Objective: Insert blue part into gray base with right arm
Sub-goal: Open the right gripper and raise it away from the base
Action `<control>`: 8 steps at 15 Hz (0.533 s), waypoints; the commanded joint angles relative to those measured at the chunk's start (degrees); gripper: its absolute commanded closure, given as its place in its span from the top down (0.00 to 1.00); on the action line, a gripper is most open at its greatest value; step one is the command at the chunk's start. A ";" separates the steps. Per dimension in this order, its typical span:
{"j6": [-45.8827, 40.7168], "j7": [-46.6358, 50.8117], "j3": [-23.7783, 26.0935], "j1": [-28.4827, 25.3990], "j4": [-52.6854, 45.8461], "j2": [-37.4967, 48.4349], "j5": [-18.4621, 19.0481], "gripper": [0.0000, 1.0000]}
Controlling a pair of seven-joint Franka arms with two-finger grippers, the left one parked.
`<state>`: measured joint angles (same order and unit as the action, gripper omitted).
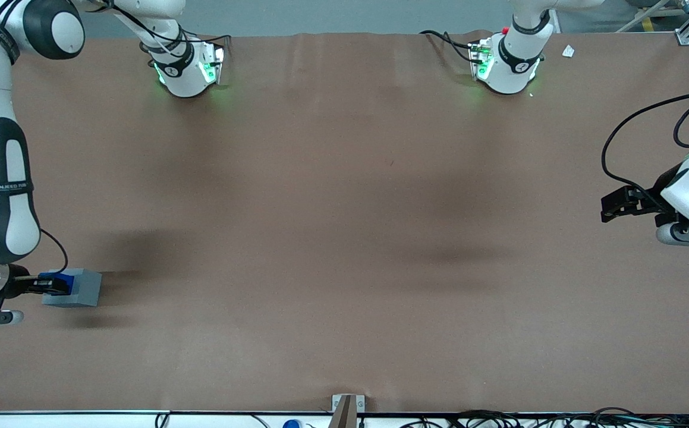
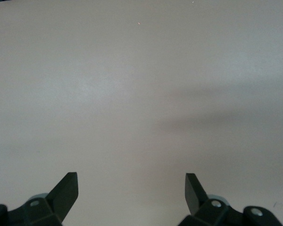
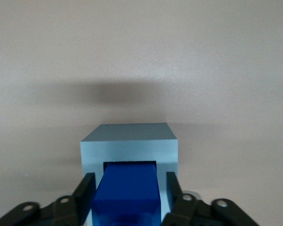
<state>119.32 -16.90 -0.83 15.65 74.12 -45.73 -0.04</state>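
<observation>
Lower left of front frame: tool (image 1: 53, 284) opening around blue part (image 1: 66, 282), fingers (image 3: 85, 193) releasing its sides. Part sits in gray base (image 1: 79, 290) recess on brown worktop (image 1: 344, 238).

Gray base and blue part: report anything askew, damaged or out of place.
Nothing stands out. The blue part sits squarely in the gray base's recess, edges parallel in the right wrist view, between the gripper's fingers. The base rests flat on the table toward the working arm's end, with no visible damage.
</observation>
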 commanded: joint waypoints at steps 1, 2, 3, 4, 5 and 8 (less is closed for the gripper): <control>-0.23 -0.16 0.83 0.96 -0.91 -0.32 -0.66 0.92; -0.84 0.11 0.92 1.04 -1.00 -0.06 -2.32 1.00; -1.54 0.37 0.83 1.31 -1.00 0.55 -5.21 1.00; -3.73 0.37 0.83 1.31 -1.00 1.34 -6.63 1.00; -6.88 0.46 0.83 0.96 -1.08 1.87 -6.38 1.00; -9.19 0.55 0.57 0.61 -0.56 7.22 -5.77 1.00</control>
<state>112.41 -16.71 -0.79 15.79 71.76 -43.80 -5.25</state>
